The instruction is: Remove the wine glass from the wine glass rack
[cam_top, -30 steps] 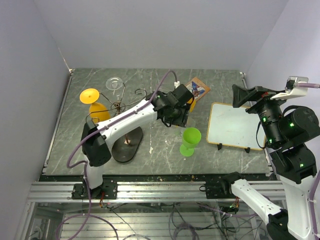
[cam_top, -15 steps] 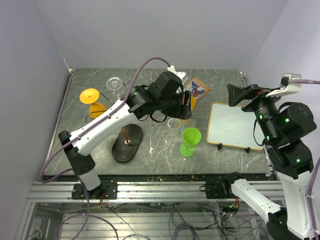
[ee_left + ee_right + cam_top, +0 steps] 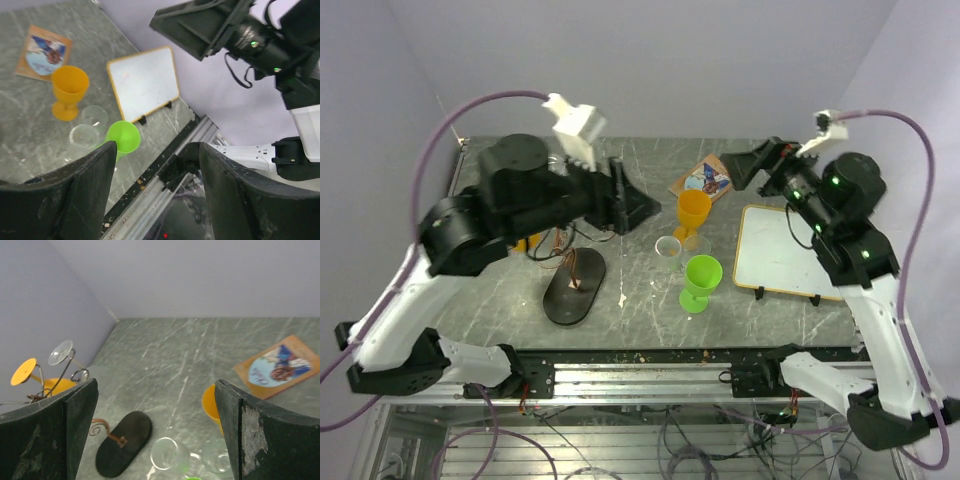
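Illustrated card (image 3: 708, 178) beside wood-framed white board (image 3: 780, 252), apart

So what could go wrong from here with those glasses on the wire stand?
A clear glass and an orange glass hang on the thin rack; a snagged pull might tip the whole rack.
On the table, the green glass stands bunched with other glasses; setting another down there could knock one over.
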`<state>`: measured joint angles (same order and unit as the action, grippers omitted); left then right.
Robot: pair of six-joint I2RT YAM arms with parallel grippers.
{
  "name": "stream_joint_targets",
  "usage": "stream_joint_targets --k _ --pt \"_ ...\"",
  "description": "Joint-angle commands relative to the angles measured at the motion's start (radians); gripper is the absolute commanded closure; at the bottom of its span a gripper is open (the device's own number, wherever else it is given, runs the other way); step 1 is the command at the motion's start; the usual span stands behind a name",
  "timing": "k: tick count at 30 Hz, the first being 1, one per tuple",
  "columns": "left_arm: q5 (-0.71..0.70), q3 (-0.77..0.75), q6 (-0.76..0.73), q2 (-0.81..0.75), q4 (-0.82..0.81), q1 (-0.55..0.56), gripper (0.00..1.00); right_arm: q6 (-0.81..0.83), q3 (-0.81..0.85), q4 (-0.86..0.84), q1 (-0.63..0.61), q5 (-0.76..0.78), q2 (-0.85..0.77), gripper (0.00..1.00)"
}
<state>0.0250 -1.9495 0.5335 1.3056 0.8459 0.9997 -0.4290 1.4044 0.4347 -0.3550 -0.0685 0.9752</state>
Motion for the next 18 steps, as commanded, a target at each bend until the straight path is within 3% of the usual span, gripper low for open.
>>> stream_joint_targets --k 1,6,8,10,13,18 --pt "-0.246 0.001 -0.026 -0.098 0.099 0.005 0.22 -0.083 0.021 -0.097 -0.006 -0.214 0.098 0.00" --pt "-0.436 -0.031 -0.036 -0.104 0.224 -0.003 0.12 -0.139 0.019 -0.169 -0.008 -0.404 0.237 0.03" --pt "-0.432 -0.070 -0.066 -0.059 0.263 -0.038 0.09 -0.151 0.019 -0.182 -0.017 -0.448 0.273 0.04" --pt "-0.333 -0.107 -0.104 0.004 0.275 -0.136 0.09 -0.160 0.007 -0.197 -0.032 -0.463 0.287 0.04" --pt "-0.076 -0.129 -0.153 0.066 0.235 -0.360 0.13 -0.157 -0.008 -0.195 -0.051 -0.460 0.285 0.04" --pt "0.181 -0.193 -0.200 0.181 0.187 -0.629 0.18 -0.162 -0.050 -0.186 -0.062 -0.473 0.266 0.04"
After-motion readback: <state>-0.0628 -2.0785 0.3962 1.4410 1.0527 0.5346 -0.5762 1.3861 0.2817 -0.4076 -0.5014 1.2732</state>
